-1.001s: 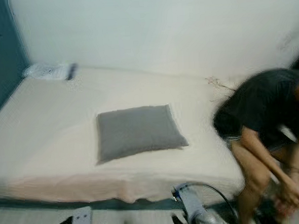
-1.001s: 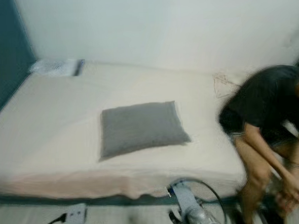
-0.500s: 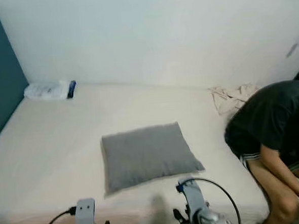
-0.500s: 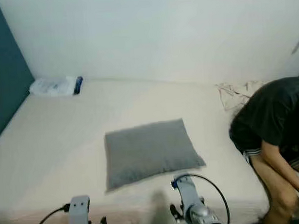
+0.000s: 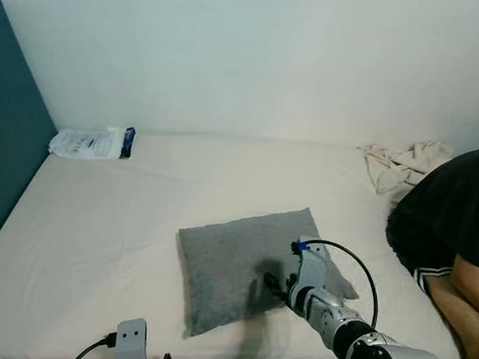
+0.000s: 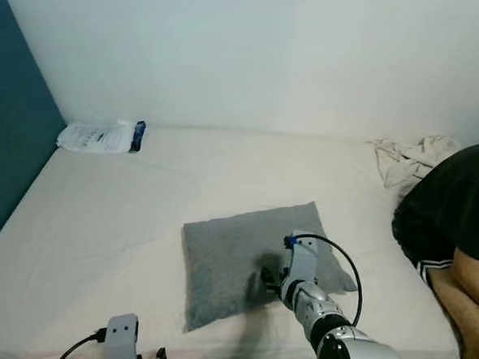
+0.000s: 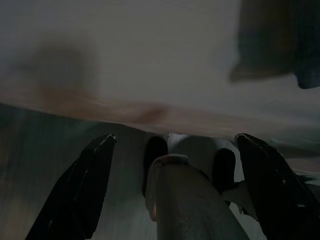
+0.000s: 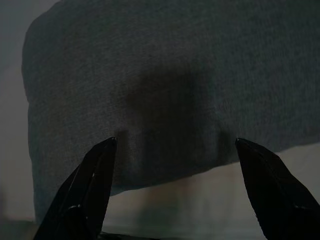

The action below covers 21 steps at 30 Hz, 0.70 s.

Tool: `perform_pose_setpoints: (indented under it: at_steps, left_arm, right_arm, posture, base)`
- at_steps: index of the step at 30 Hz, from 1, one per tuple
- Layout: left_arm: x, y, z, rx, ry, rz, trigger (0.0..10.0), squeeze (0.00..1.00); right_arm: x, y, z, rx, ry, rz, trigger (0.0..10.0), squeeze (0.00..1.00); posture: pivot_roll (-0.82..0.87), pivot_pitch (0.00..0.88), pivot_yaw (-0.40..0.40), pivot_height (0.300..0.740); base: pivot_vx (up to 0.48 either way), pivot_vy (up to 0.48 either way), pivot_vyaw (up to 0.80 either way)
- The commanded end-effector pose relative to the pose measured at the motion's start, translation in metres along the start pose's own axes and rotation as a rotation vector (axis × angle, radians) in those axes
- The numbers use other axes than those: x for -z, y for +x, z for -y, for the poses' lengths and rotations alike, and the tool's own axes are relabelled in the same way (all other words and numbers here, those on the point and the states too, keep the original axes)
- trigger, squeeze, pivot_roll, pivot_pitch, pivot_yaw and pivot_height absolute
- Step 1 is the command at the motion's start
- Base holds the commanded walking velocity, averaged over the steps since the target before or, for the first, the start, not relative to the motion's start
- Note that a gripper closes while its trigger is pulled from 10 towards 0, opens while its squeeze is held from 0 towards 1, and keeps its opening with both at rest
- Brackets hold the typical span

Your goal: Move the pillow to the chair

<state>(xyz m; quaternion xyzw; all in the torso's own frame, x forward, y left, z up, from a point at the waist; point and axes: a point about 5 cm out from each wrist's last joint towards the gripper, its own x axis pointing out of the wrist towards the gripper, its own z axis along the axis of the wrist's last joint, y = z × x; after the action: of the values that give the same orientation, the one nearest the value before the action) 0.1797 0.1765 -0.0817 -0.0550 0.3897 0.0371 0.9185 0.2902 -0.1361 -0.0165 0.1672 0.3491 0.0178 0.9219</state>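
We stand at a cream bed (image 5: 104, 228) against a white wall (image 5: 256, 56). A person (image 5: 462, 231) in black sits bent over on its edge. The grey pillow (image 5: 237, 265) lies flat on the mattress. Our right gripper (image 8: 172, 145) hovers over its near edge, fingers spread wide. Our left gripper (image 7: 172, 142), low beside the mattress edge, also gapes apart.

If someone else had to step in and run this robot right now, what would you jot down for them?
Right claw: open, reaching out over the near edge of the gray pillow, nothing gripped.
Left claw: open, hanging low by the bed's edge, idle.
Pillow lies flat on the bed.
A person sits at the bed's right side; keep clear.
Done: robot stands at the bed.
Left: grab the pillow, lift it, carry it to the chair.
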Motion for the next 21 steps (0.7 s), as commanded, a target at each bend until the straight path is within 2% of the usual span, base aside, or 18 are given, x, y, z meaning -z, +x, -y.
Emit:
perform_pose_setpoints:
  at_steps: [1, 8, 14, 18, 21]
  left_arm:
    - [0.007, -0.002, 0.002, 0.006, 0.009, -0.023, 10.0, 0.00]
    - [0.007, -0.003, -0.003, -0.007, 0.021, -0.018, 10.0, 0.00]
    - [0.009, -0.004, -0.005, -0.014, 0.026, -0.022, 10.0, 0.00]
    - [0.011, -0.005, -0.010, -0.028, 0.042, -0.027, 10.0, 0.00]
    - [0.012, -0.006, -0.012, -0.031, 0.047, -0.028, 10.0, 0.00]
  right_arm:
    - [-0.004, -0.001, 0.007, 0.028, 0.035, 0.008, 10.0, 0.00]
    - [-0.007, -0.001, 0.011, 0.054, 0.109, 0.022, 10.0, 0.00]
    - [-0.006, -0.001, 0.012, 0.069, 0.114, 0.019, 10.0, 0.00]
    - [-0.008, 0.000, 0.007, 0.042, 0.167, 0.028, 10.0, 0.00]
    - [-0.011, 0.000, 0.004, 0.029, 0.175, 0.041, 10.0, 0.00]
  posture:
    - [0.07, 0.069, -0.117, 0.695]
    - [0.08, 0.073, -0.124, 0.665]
    - [0.09, 0.070, -0.126, 0.645]
    - [0.10, 0.068, -0.123, 0.625]
    - [0.10, 0.073, -0.122, 0.615]
  base:
    - [0.000, 0.000, 0.00]
    - [0.000, 0.000, 0.00]
    - [0.000, 0.000, 0.00]
    - [0.000, 0.000, 0.00]
    - [0.000, 0.000, 0.00]
